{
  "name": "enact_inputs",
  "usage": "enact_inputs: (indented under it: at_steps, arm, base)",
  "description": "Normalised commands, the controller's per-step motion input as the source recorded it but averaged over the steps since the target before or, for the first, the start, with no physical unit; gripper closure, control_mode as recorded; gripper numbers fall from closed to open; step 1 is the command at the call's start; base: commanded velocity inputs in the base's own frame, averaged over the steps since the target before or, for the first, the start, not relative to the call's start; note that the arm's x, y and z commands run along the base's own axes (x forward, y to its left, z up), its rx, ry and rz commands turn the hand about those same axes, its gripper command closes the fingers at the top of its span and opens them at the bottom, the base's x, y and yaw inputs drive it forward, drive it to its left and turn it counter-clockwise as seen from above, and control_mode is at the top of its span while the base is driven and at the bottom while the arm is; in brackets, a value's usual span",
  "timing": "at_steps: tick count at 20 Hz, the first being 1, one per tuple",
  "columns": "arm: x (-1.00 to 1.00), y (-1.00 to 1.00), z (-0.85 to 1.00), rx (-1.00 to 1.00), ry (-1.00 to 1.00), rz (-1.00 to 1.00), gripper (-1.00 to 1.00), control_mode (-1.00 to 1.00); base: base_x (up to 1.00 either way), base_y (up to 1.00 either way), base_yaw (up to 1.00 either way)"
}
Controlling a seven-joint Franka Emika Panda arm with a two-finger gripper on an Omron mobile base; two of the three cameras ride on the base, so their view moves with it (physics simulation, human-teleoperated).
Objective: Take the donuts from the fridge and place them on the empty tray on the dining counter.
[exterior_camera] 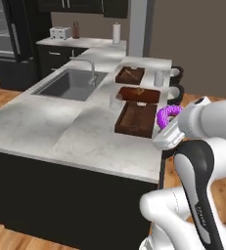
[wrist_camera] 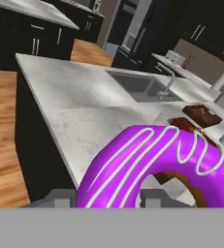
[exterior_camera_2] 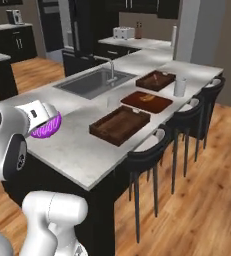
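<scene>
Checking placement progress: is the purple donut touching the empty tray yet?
Apart. In the left base view the purple donut sits in the gripper, raised off the right edge of the empty tray; the right base view shows bare counter between them.

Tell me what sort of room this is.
A rendered home kitchen: a long white-grey marble counter with an inset grey sink and curved faucet, plus a tall black fridge.
</scene>
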Motion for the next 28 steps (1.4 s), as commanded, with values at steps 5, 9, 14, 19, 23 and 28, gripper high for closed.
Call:
enact_inputs:
  at_steps: [5,9,14,19,23,28]
  arm:
    - [0.0,0.0,0.0,0.0,0.0,0.0,1.0,1.0]
    - [0.0,0.0,0.0,0.0,0.0,0.0,1.0,1.0]
    - [0.0,0.0,0.0,0.0,0.0,0.0,1.0,1.0]
    - [0.0,0.0,0.0,0.0,0.0,0.0,1.0,1.0]
    - [0.0,0.0,0.0,0.0,0.0,0.0,1.0,1.0]
    - [0.0,0.0,0.0,0.0,0.0,0.0,1.0,1.0]
  base:
    - [0.18,-1.0,0.13]
    - [0.97,-0.95,0.26]
    - [1.0,-0.62,0.37]
    - [1.0,-0.42,0.39]
    - [1.0,-0.79,0.42]
    - [1.0,-0.99,0.4]
